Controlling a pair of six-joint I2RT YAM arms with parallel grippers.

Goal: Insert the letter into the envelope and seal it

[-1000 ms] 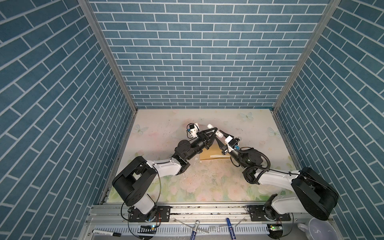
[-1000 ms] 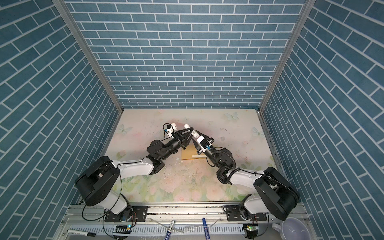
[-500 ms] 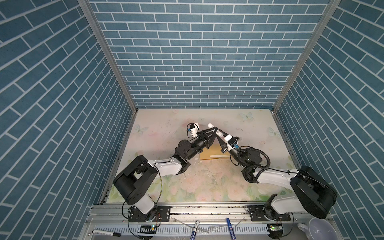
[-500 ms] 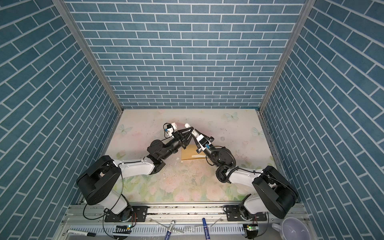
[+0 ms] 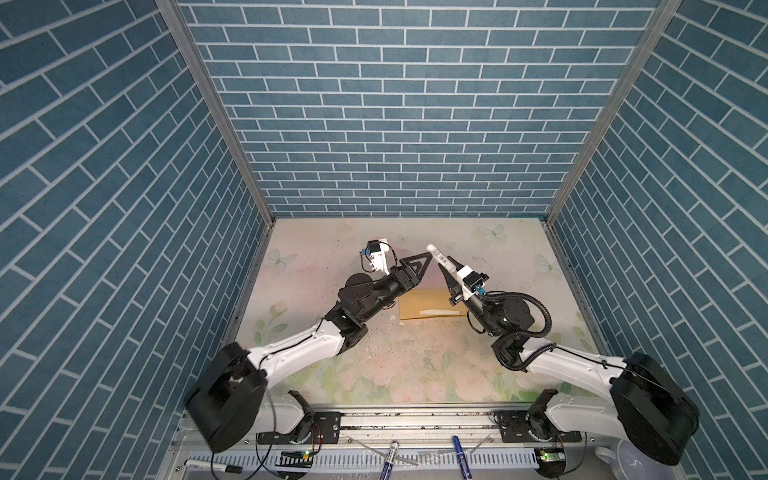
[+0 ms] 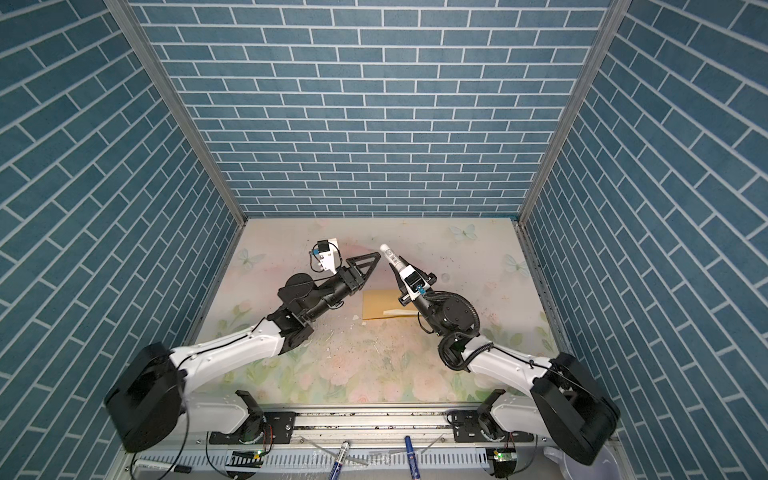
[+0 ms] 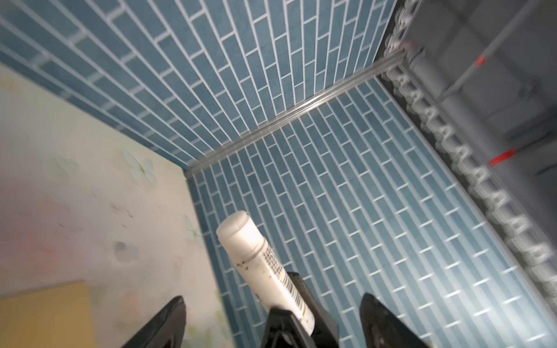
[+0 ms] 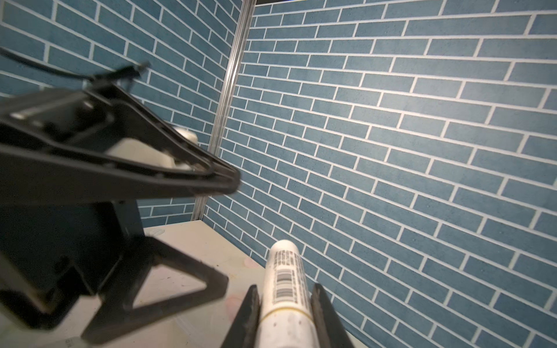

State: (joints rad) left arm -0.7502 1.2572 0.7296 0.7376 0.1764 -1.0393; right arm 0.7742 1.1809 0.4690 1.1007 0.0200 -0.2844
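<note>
I'm keeping the glue stick (image 8: 284,271) pinched firm in my right gripper (image 8: 284,304), drawing the wide-spread left gripper (image 7: 272,301) back from its cap (image 7: 238,232) pointing 11 o'clock, the envelope (image 5: 419,305) lying at 6 o'clock.

The envelope (image 5: 428,301) is tan-yellow, a pale cream strip (image 5: 435,311) across it. Around the envelope the counter (image 5: 415,374) is cream with pink flowers, green leaves, butterflies. Above the envelope the left claw (image 5: 419,266) and right claw (image 5: 448,270) are black; the tube (image 5: 438,257) is white (black barcode, dark specks). Behind the envelope, walls (image 5: 395,124) of teal brick, white grout.
</note>
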